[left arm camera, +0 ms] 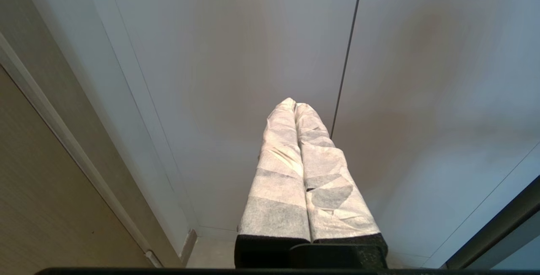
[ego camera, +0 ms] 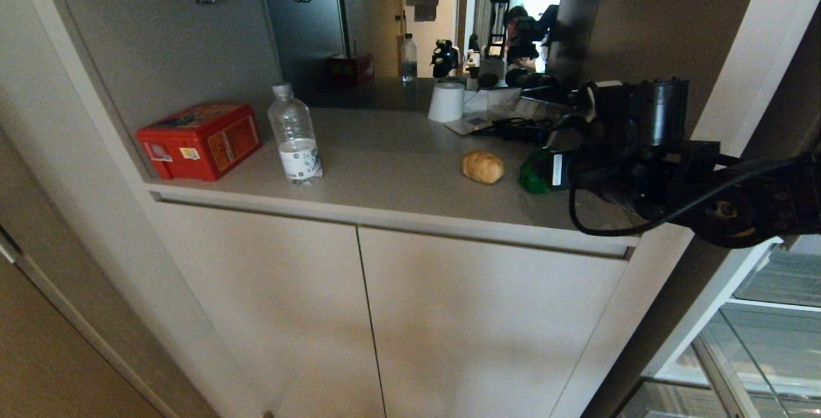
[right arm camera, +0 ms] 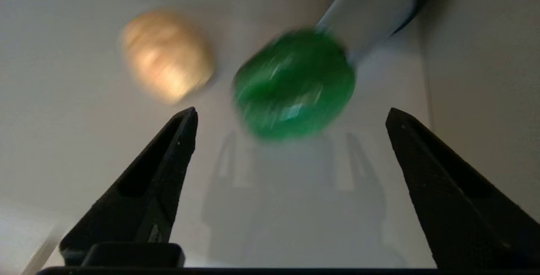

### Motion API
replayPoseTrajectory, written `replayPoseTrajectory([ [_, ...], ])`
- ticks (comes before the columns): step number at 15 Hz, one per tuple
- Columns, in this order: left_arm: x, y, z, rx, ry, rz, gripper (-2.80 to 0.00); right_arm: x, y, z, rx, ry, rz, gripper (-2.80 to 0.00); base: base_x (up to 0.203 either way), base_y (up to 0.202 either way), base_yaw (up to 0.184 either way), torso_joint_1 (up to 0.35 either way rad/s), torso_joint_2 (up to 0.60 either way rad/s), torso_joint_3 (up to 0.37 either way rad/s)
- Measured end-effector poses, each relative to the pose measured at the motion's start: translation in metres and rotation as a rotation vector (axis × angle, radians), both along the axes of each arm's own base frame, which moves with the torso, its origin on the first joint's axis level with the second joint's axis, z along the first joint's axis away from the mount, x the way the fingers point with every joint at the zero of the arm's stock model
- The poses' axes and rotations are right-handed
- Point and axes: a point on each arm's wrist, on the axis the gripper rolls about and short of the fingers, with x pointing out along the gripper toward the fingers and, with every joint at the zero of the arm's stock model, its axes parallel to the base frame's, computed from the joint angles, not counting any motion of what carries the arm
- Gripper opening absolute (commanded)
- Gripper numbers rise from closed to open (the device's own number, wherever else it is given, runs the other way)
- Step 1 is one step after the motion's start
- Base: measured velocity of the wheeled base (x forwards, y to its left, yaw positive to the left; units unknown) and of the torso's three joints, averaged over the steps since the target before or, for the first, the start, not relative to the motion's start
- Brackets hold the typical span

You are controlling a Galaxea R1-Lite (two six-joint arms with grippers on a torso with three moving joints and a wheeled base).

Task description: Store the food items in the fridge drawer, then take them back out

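Plainly, the right gripper stands with its black fingers spread wide and nothing between them, just short of the green bell pepper. That pepper sits on the counter shelf, right beside the golden-brown roll, on the side away from the water bottle; the red tin box lies beyond the bottle.

The pepper looks light, hollow and glossy, so likely slippery; a hold across its widest middle would seem safest. The roll is probably soft and light, and would crush under a hard squeeze.

From the head, the right arm hides most of the pepper. No fridge drawer is clearly in sight. The left gripper hangs before the cabinet doors, its wrapped fingers pressed together, holding nothing.
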Motion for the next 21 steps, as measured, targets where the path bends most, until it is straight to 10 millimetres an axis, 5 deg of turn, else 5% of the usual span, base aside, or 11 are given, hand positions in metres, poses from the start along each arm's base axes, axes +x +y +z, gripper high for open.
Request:
replayPoseTrajectory([
  [5, 0.0, 0.0, 0.0, 0.0, 0.0, 0.0, -2.8, 0.042, -0.012, -0.009, 0.006, -0.027, -0.116, 0.0, 0.0, 0.0, 0.0, 0.0, 0.0, 0.0],
  [11, 0.0, 0.0, 0.0, 0.0, 0.0, 0.0, -2.8, 0.064, -0.01, -0.022, 0.017, -0.088, -0.124, 0.0, 0.0, 0.0, 0.0, 0.0, 0.0, 0.0],
  [21, 0.0, 0.0, 0.0, 0.0, 0.0, 0.0, -2.8, 0.061, 0.005, -0.031, 0.006, -0.068, -0.089, 0.0, 0.0, 0.0, 0.0, 0.0, 0.0, 0.0],
])
